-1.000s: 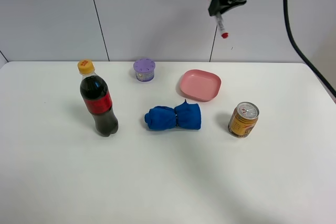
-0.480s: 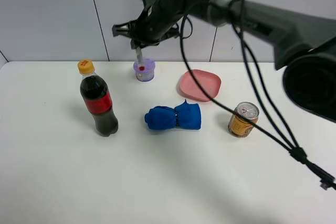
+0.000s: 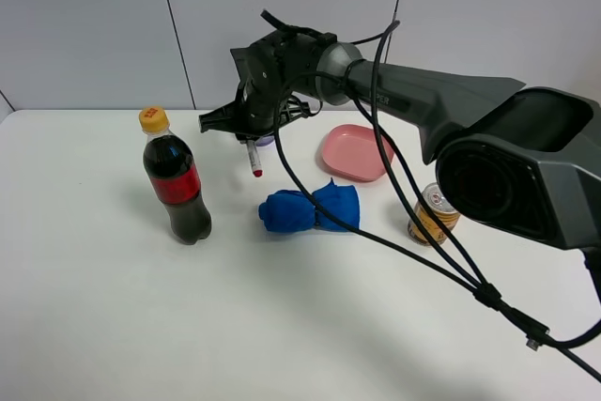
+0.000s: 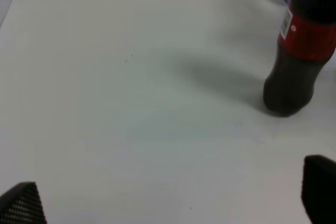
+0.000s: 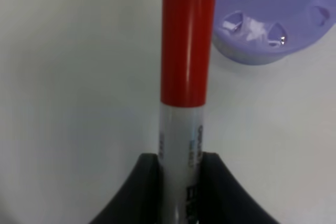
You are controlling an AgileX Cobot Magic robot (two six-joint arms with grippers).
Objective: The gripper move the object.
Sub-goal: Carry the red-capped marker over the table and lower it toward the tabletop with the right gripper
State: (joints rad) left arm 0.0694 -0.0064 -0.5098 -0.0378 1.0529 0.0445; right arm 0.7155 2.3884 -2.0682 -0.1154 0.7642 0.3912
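My right gripper [image 3: 252,141] reaches across to the left of the middle and is shut on the white marker pen [image 3: 254,159]. The pen hangs red cap down, just above the table, in front of the purple container [image 3: 269,141]. In the right wrist view the two black fingers [image 5: 151,187] clamp the white barrel [image 5: 181,135], and the red cap [image 5: 187,51] sticks out past them beside the purple container [image 5: 268,14]. My left gripper [image 4: 170,198] is open and empty, high over bare table, and does not show in the exterior view.
A cola bottle [image 3: 176,180] stands left of the pen and also shows in the left wrist view [image 4: 299,56]. A blue rolled cloth [image 3: 310,210] lies in the middle. A pink dish [image 3: 355,152] and a gold can [image 3: 434,213] are to the right, crossed by trailing cables.
My right arm has swung from the upper right across to the left and down with the pen. The pen now hangs low in front of the purple container.
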